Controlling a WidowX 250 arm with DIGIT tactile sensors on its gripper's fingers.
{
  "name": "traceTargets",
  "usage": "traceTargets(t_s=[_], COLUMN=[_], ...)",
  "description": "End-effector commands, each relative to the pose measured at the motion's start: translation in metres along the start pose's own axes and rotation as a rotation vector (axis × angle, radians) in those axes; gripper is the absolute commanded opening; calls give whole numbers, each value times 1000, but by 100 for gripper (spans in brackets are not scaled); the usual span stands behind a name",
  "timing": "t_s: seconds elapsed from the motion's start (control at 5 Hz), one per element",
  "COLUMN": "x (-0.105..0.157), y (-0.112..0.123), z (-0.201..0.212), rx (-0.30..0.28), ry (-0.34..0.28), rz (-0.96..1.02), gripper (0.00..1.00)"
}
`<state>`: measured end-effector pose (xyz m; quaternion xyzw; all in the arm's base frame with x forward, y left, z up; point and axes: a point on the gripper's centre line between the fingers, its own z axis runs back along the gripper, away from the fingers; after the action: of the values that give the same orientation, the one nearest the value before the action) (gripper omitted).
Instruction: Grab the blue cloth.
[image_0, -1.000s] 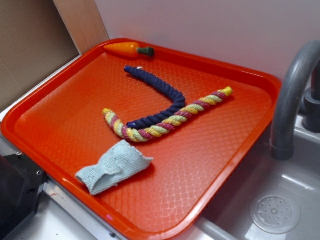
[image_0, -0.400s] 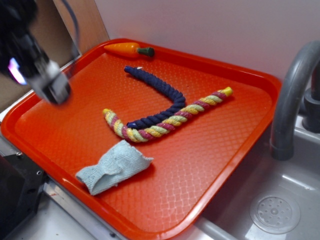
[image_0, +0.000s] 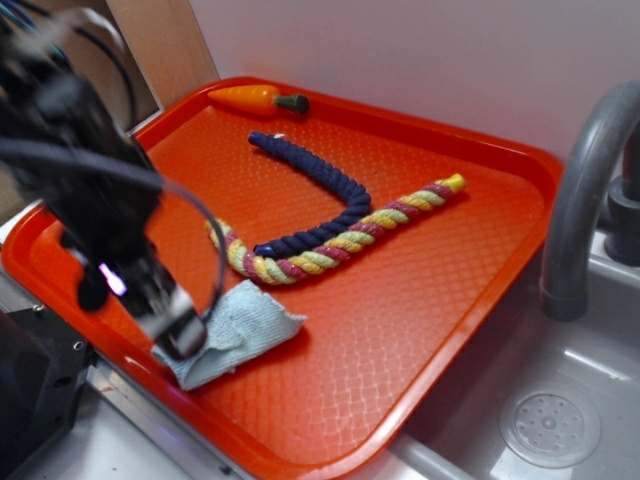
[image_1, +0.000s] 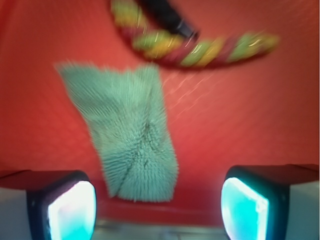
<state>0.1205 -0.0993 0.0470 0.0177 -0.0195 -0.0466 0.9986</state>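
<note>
gripper (image_0: 178, 335) has swung in from the tray's (image_0: 420, 330) far-left corner, now over the blue cloth's (image_0: 245, 322) near end at the front edge, jaws open, nothing held — descent next.

The exterior view looks down at a slant from above the near corner of the red tray (image_0: 470, 300), far enough back to take in the whole tray, the wall behind it and a sink (image_0: 550, 425) with a grey faucet (image_0: 580, 200) on the right. The wrist view sits on the arm, close over the tray, facing almost straight down between the two fingertips (image_1: 70, 207); it is blurred. Both views share the blue cloth (image_0: 245, 325) (image_1: 127, 137) and the multicolored rope (image_0: 330, 245) (image_1: 195, 50) beyond it.
</note>
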Motion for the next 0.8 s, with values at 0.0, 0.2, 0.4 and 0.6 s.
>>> traceTargets(t_s=[0.0,0.2,0.4,0.6], x=[17,25,31,34], y=[-4,4,9,12], z=[-22,-17,-10,-2], rx=[29,-25,-62,-69], ry=[25,46,15,-15], rz=[-54,12,45,75], gripper=[100,0,0,0])
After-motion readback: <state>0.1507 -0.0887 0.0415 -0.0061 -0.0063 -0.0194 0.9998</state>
